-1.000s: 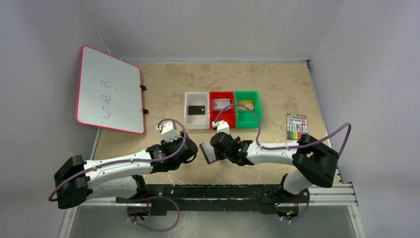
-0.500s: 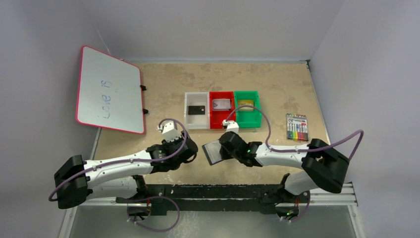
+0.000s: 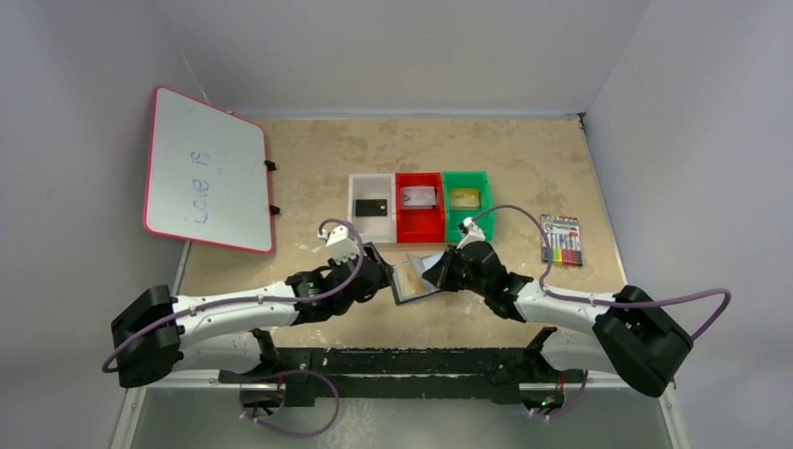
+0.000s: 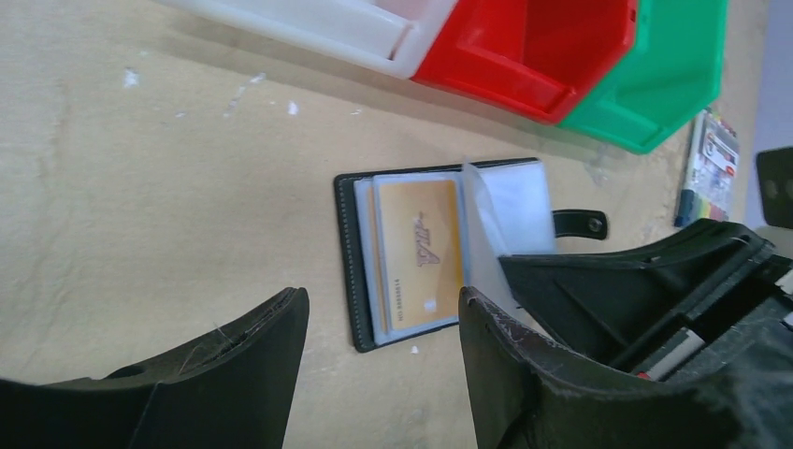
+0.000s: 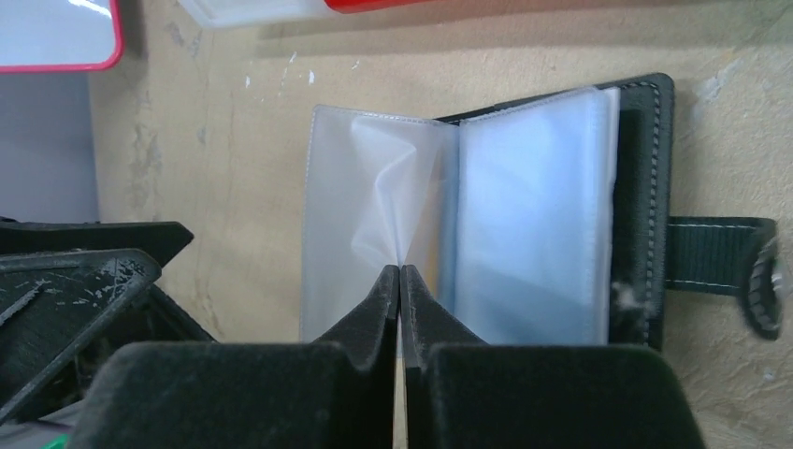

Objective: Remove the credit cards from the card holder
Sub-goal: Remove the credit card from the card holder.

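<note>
The card holder lies open on the table between both arms, black-edged with clear sleeves. A gold-tan credit card sits in its left sleeve. My right gripper is shut on one clear sleeve page, holding it upright from the spine. In the top view that gripper sits over the holder's right half. My left gripper is open, just short of the holder's near-left edge, touching nothing. Other credit cards lie in the bins: black, silver-grey, gold-tan.
White bin, red bin and green bin stand in a row just behind the holder. A marker pack lies at the right. A whiteboard leans at the back left. The holder's strap tab sticks out right.
My right gripper has shut on a clear sleeve page and swung to the holder's right side. My left gripper has moved right, up to the holder.
</note>
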Controlling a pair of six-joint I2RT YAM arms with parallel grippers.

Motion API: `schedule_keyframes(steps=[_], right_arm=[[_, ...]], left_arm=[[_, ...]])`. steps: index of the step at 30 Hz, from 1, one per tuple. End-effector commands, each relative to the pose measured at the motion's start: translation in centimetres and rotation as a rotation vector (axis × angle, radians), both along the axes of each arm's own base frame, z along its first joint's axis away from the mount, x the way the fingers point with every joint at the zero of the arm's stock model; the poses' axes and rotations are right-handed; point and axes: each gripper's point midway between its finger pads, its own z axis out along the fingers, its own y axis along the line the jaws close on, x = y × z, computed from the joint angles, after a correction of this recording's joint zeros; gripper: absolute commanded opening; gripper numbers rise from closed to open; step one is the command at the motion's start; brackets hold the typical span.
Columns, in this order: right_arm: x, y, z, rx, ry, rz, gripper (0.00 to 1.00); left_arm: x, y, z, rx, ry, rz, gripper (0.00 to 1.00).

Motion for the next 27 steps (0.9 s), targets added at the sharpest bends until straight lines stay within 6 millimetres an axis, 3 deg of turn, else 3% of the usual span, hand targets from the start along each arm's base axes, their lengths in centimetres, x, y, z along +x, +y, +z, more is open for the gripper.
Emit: schedule_keyframes(steps=[1, 10, 18, 24, 27], right_arm=[[0.3, 1.3, 1.8, 0.135, -0.014, 0.023, 0.00], [-0.1, 0.6, 0.9, 0.155, 0.004, 0.009, 0.00], [-0.4, 0.2, 0.6, 0.154, 0.006, 0.009, 0.00], [-0.5, -0.6, 0.8, 0.142, 0.004, -0.020, 0.01], [-0.2, -1.8, 0.6, 0.078, 0.023, -0.079, 0.22]], left_arm=[[0.9, -4.1, 2.2, -0.135, -0.049, -0.075, 0.60], [1.7, -8.3, 1.2, -0.249, -0.023, -0.101, 0.60], [2.9, -10.9, 1.5, -0.319, -0.055, -0.109, 0.60], [3.3, -13.4, -0.4, -0.342, -0.013, -0.152, 0.59], [3.3, -14.1, -0.8, -0.359, -0.010, -0.161, 0.59]])
